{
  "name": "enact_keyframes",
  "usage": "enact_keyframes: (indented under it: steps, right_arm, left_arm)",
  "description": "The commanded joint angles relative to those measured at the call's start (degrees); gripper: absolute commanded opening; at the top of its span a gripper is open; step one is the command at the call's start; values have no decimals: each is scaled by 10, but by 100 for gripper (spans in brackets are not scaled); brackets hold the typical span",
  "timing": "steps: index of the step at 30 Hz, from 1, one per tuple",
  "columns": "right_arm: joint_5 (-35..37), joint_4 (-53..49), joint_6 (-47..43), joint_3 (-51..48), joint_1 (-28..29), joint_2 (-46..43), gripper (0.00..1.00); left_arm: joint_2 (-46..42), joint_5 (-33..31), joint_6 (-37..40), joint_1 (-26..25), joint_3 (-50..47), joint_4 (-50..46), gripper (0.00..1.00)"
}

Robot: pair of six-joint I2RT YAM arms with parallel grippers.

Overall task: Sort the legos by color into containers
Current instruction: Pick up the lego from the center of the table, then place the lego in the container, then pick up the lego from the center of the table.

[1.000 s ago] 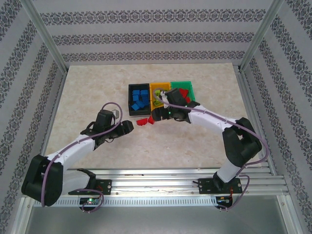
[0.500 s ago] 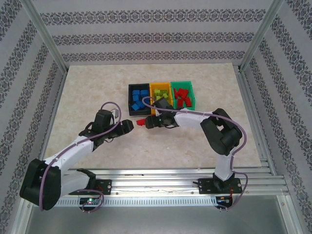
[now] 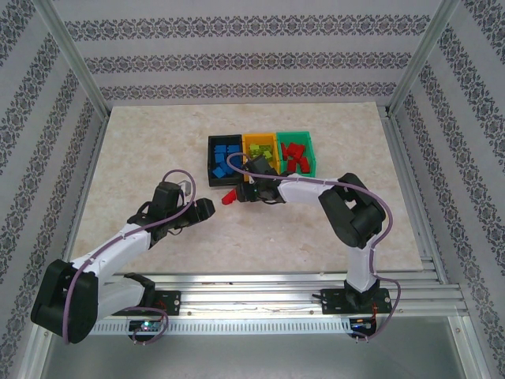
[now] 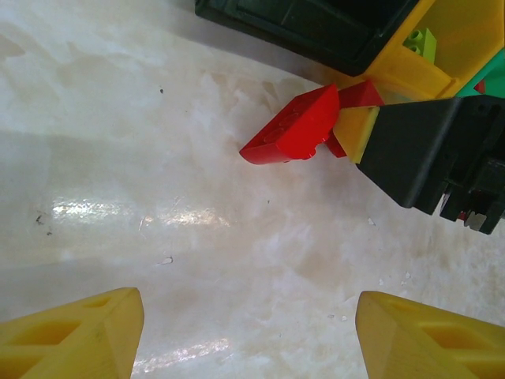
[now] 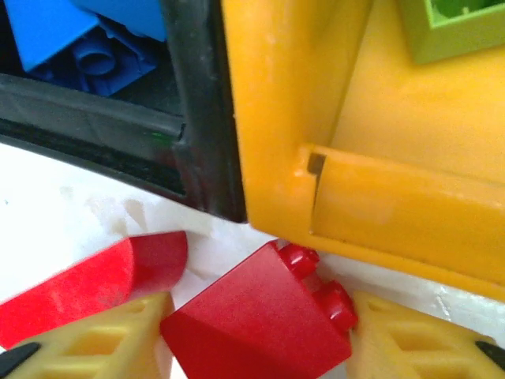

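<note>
At the near outside corner of the yellow-orange bin (image 5: pixel 284 118), on the bench (image 3: pixel 142 158), lie two loose red pieces.

Right wrist view:
- Studded red brick (image 5: pixel 260 320): glossy, blocky, two round studs facing the yellow-orange bin's wall.
- It sits between the ribbed yellow fingers (image 5: pixel 102 343) of the right tool (image 5: pixel 256 335). Both fingers are closing around its flanks, but the tool is not yet clamped on it.
- Sloped red brick (image 5: pixel 95 288): smooth wedge face, just outside the finger on the black bin's side.
- Black bin (image 5: pixel 197 118): its wall touches the yellow-orange bin's side wall. Blue bricks (image 5: pixel 71 39) inside, one showing a hollow tube underside.
- Lime brick (image 5: pixel 450 28): matte, inside the yellow-orange bin.

Top view adds:
- Green bin (image 3: pixel 297 133) stands against the yellow-orange bin on the side opposite the black one. It holds red bricks (image 3: pixel 293 152).
- Left tool (image 3: pixel 207 208) is nearer the arm bases than the yellow-orange bin, apart from both red pieces.

Left wrist view adds:
- The left tool's jaws stand wide open over glossy, marbled bench.
- The wedge profile of the sloped brick rests against the right tool's yellow fingertip.
</note>
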Motion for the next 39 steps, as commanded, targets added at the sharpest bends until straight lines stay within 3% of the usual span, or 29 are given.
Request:
enact_keyframes:
  steps: [1,6,12,16,21,25,29,39]
  right_arm:
    - [14,17,-1,-15,2,-5,40]
    - [10,28,-3,-75,3,-78,33]
    - [14,25,-5,-140,-17,-189,33]
    - [10,14,-13,-145,-77,-236,33]
    - [-26,8,-9,-101,-172,-217,35]
    - [-30,-4,-18,-47,-212,-170,42]
    - [-31,-29,-29,-13,-228,-143,68]
    - [-54,-17,-37,-102,-230,-202,73]
  left_arm:
    - [2,-3,1,7,-1,-10,71]
    - [8,2,-3,7,-4,2,71]
    - [74,26,39,4,64,-25,71]
    - [149,43,57,-6,116,-25,71]
    - [260,65,77,-24,208,-59,69]
    - [326,54,114,-44,286,-111,69]
    - [367,17,152,-54,343,-172,69]
    - [418,-34,202,-64,413,-242,69]
